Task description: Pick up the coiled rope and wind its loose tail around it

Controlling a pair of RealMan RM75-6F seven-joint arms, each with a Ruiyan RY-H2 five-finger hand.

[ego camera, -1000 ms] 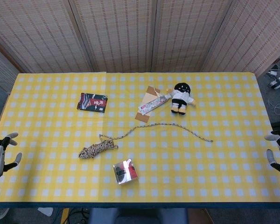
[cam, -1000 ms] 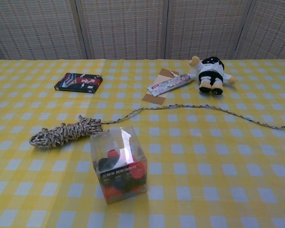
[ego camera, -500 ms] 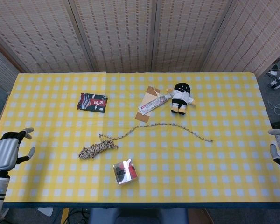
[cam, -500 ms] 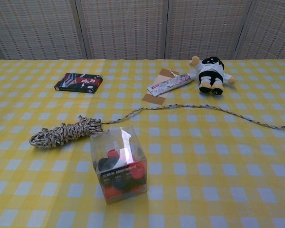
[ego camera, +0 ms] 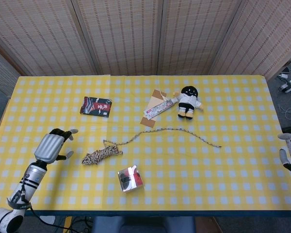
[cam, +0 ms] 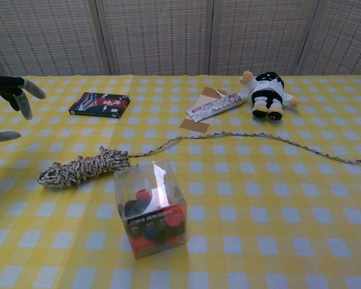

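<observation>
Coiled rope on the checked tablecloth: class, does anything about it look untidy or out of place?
Yes. The coiled rope is bundled, but its loose tail trails unwound in a wavy line across the tablecloth toward the robot's right, passing below the plush doll. Nothing looks spilled or damaged.
</observation>
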